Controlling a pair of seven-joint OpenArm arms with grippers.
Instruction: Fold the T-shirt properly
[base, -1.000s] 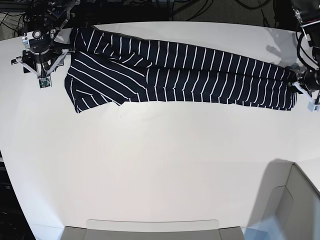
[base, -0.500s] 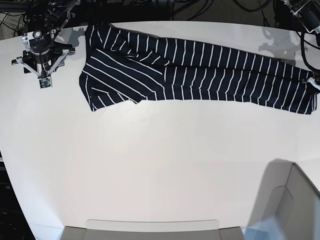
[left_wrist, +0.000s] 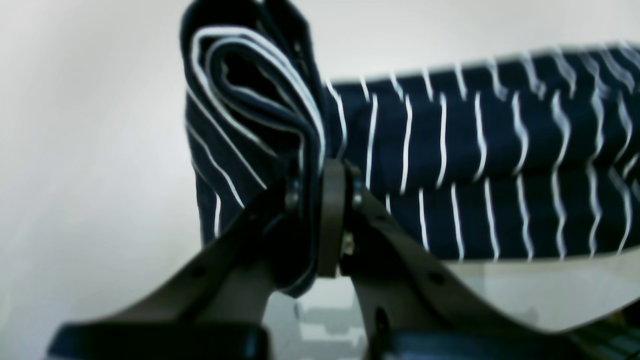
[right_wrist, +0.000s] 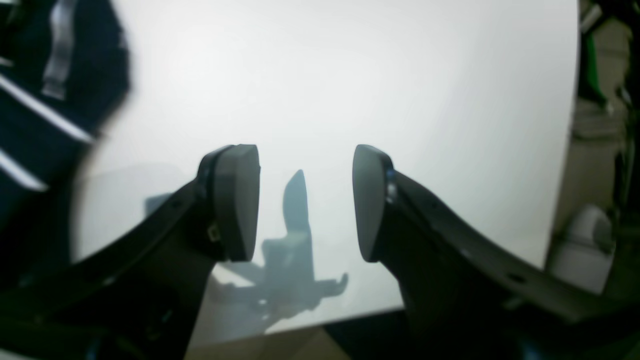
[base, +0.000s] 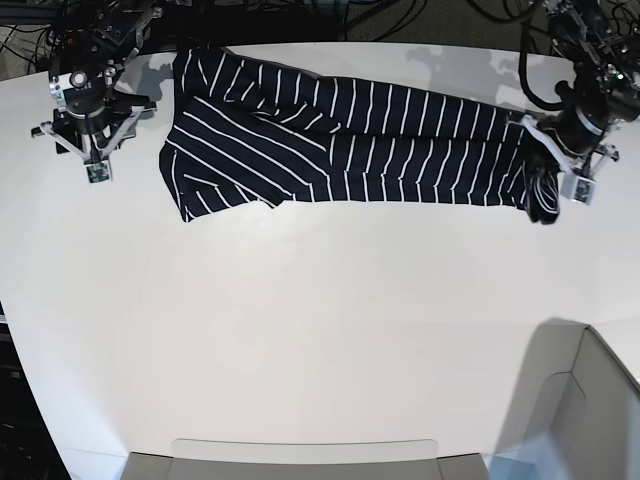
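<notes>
T-shirt (base: 350, 140) lies as a long narrow band along the tabletop's (base: 320, 330) far edge, folded lengthwise only. Left claw (left_wrist: 320, 200) is clamped on its bunched hem end; right claw (right_wrist: 305, 200) gapes wide, holding nothing, beside the sleeve end. Crosswise folds remain.

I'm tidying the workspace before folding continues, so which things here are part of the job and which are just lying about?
Part of the job:
T-shirt
left gripper, clamped on its end
right gripper, open

Lying about:
grey box
cables
</notes>
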